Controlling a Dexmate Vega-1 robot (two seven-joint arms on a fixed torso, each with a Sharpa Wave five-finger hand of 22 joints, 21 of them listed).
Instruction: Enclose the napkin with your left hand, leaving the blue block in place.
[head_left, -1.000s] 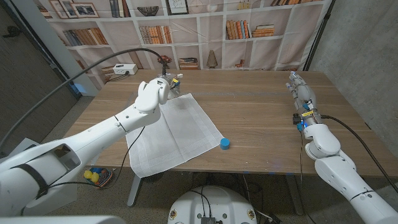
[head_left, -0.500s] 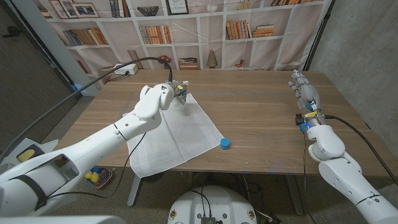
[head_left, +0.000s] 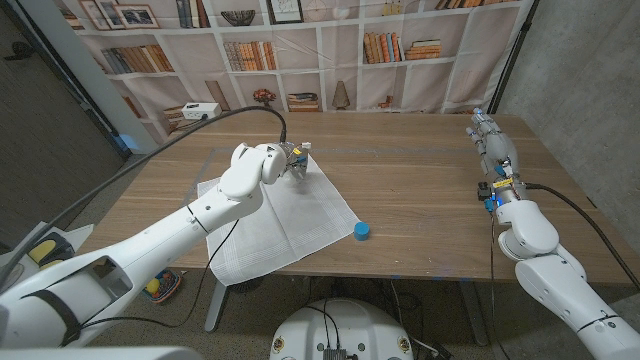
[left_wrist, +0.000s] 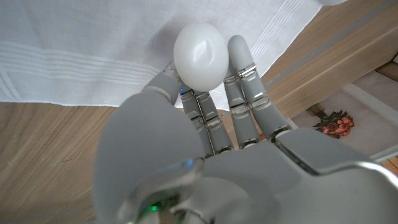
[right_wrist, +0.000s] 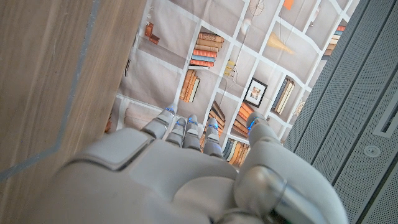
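Observation:
A white napkin lies spread on the wooden table, left of the middle. My left hand hovers over the napkin's far corner, its fingers stretched out with a rounded white object in them. In the left wrist view the fingers reach out over the white napkin, and I cannot tell if they touch the cloth. A small blue block stands on the bare wood just off the napkin's right corner, near the front edge. My right hand is at the table's right side with its fingers straight.
A bookshelf backdrop stands behind the table, and a white box sits beyond the far left corner. The right wrist view has my right hand beside the table edge, facing the shelves.
My left hand has moved right and nearer along the napkin's far corner. My right hand has drifted slightly right. The blue block has stayed put.

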